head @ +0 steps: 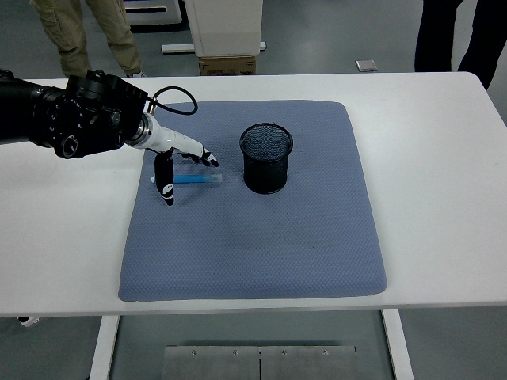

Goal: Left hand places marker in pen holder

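Observation:
A blue marker [198, 180] lies flat on the blue-grey mat [261, 237], pointing left to right, just left of the black mesh pen holder [266, 157]. The holder stands upright near the mat's middle and looks empty. My left hand [184, 165] comes in from the left edge and hovers over the marker's middle. Its fingers [165, 180] are spread, the thumb pointing down on the near side of the marker and the other fingers on the far side. It holds nothing. The right arm is out of view.
The mat lies on a white table [444, 158]. Beyond the far edge stand two people's legs [87, 36] at top left and top right, a white cabinet base and a cardboard box [227, 63].

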`<act>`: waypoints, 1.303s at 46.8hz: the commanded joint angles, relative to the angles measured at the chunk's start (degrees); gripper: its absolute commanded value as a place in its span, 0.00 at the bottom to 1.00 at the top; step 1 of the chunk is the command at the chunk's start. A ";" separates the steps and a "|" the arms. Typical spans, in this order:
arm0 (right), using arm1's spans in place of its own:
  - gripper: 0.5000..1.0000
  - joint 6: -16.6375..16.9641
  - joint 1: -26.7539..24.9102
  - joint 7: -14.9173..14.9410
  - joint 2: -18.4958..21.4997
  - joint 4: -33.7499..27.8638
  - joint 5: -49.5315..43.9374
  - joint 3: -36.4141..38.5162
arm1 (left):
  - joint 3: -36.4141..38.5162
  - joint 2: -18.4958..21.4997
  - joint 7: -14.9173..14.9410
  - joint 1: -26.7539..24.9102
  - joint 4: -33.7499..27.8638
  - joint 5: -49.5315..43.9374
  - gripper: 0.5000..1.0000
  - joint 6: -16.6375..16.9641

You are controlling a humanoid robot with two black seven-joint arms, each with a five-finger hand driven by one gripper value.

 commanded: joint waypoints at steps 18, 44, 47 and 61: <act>1.00 0.00 -0.02 0.00 0.00 0.00 0.03 0.00 | -0.09 -0.81 2.15 0.31 0.15 0.79 0.51 -0.03; 1.00 0.00 0.06 0.00 0.00 0.00 0.03 -0.09 | -0.09 -1.95 2.41 0.40 0.23 0.79 0.25 -0.02; 1.00 0.00 -0.02 0.00 0.00 0.00 0.02 0.00 | -0.09 -2.04 2.41 0.40 0.15 0.79 0.24 0.06; 1.00 0.00 -0.02 0.00 0.00 0.00 0.03 0.00 | -0.45 -2.13 2.41 0.92 0.41 0.79 0.21 0.06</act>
